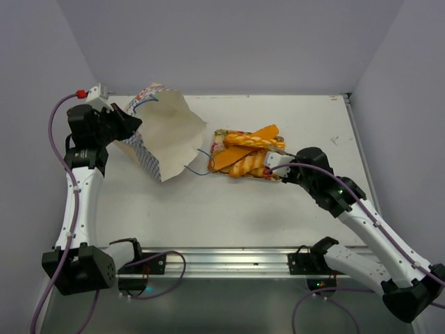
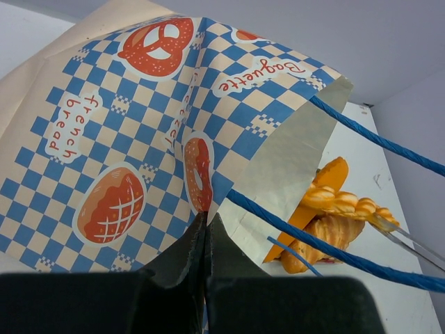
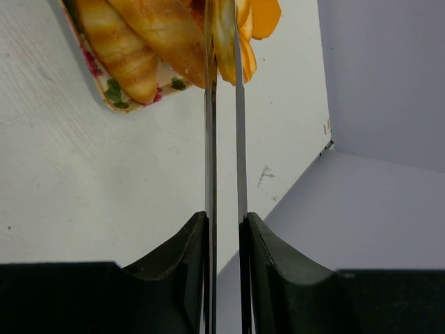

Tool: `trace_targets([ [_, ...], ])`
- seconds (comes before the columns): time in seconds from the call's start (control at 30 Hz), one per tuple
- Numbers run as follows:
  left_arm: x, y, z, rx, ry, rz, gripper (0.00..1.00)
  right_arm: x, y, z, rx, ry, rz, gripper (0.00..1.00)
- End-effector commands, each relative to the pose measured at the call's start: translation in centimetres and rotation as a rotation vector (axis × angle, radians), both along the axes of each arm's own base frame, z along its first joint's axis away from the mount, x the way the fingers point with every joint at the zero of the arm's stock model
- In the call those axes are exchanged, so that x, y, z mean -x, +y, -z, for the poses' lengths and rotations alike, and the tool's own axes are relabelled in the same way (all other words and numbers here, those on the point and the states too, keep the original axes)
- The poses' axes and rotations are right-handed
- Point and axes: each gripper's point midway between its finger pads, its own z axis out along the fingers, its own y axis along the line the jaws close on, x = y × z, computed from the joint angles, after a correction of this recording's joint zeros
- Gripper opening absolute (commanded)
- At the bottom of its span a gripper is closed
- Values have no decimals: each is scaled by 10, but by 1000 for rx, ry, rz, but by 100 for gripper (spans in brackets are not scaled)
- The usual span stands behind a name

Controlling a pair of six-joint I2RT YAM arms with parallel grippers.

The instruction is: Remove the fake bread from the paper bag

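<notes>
Right gripper (image 3: 224, 28) pinches a braided piece of fake bread (image 1: 245, 141) atop the pile on the tray (image 3: 115, 97). Left gripper (image 2: 206, 233) is clamped on the paper bag (image 1: 170, 136), left of the tray.

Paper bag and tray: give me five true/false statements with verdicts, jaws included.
1. The left gripper has its jaws pinched on the paper bag. True.
2. The paper bag stands upright, mouth facing up. False: it is tipped, with its mouth open toward the floral tray.
3. Fake bread is piled on the floral tray. True.
4. The right jaws gape wide over bare table. False: the right gripper has them nearly closed on a piece of the fake bread at the tray's edge.
5. In the top view the floral tray lies left of the paper bag. False: it lies to the right.
</notes>
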Motion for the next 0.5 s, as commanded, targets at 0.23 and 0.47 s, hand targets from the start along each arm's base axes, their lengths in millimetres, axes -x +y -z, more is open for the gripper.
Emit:
trace_targets([
  [0.23, 3, -4, -12, -5, -58, 34, 0, 0, 11, 27, -13, 47, -46, 6],
  [0.47, 3, -5, -10, -1, -62, 40, 0, 4, 12, 27, -32, 67, -50, 26],
])
